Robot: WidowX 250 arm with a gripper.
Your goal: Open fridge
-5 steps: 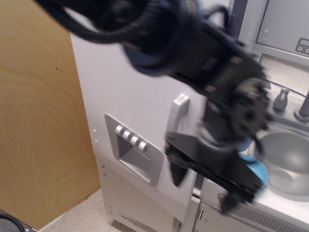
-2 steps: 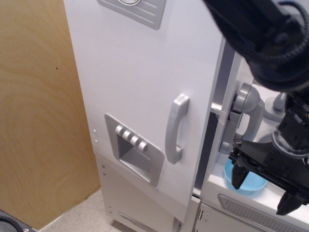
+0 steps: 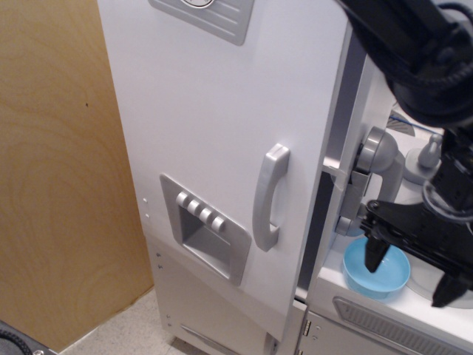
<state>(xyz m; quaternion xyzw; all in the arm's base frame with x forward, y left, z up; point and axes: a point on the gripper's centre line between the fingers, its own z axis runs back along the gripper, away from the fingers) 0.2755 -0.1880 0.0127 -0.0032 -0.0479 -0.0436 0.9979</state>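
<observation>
The tall white fridge (image 3: pixel 214 111) fills the middle of the view. Its large door carries a curved grey vertical handle (image 3: pixel 269 197) and a recessed dispenser panel (image 3: pixel 207 231) with a row of buttons. A dark narrow gap (image 3: pixel 316 229) runs along the door's right edge; no inside shelves show. My black gripper (image 3: pixel 414 268) hangs to the right of the fridge, over the counter. It is open and empty, well clear of the door handle, with one fingertip (image 3: pixel 375 255) over a blue bowl (image 3: pixel 388 279). The arm (image 3: pixel 421 52) crosses the upper right corner.
A grey panel with a rounded grey handle (image 3: pixel 373 174) stands edge-on just right of the fridge door. A smaller lower door (image 3: pixel 214 307) sits under the large one. A wooden wall (image 3: pixel 59 185) is at the left. A tap (image 3: pixel 429 151) shows behind the gripper.
The arm has swung from in front of the fridge door to the right side. The edge-on panel and the dark gap came into view. The gripper has since shifted slightly right, over the bowl.
</observation>
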